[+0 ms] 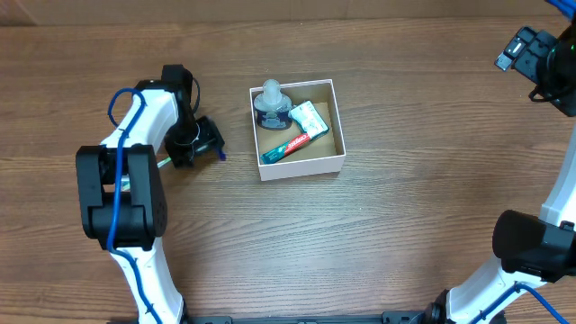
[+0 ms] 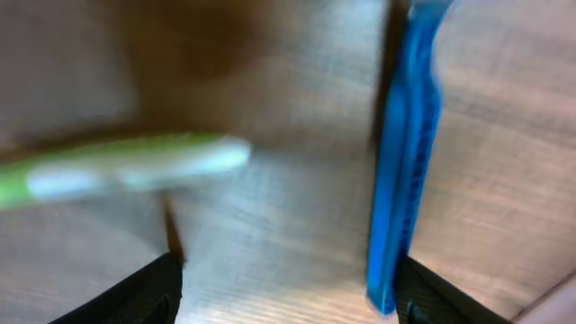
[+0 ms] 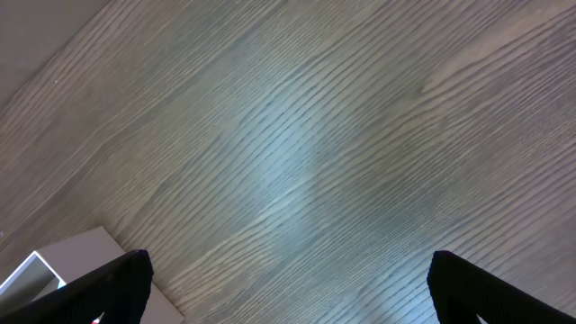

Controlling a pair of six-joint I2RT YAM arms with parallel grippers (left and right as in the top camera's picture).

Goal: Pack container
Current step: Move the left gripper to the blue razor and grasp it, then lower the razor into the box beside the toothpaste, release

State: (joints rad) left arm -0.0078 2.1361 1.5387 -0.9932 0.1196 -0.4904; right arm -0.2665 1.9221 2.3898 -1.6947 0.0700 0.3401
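A wood-grain table (image 1: 378, 225) is pictured with a white cardboard container (image 1: 301, 167) set near its middle. Close by, a green-and-white stick (image 2: 126, 169) and a blue strip (image 2: 405, 162) are laid apart, both blurred.

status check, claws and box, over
Left claw open over green item and blue item. Right claw open, far right. Container holds three toiletries, approach clear.

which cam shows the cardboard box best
Overhead: the container shows whole, its top open, with a toothpaste tube and other items inside. The right wrist view catches only one white corner at its lower left. The left wrist view shows only a bit of it at its lower right.
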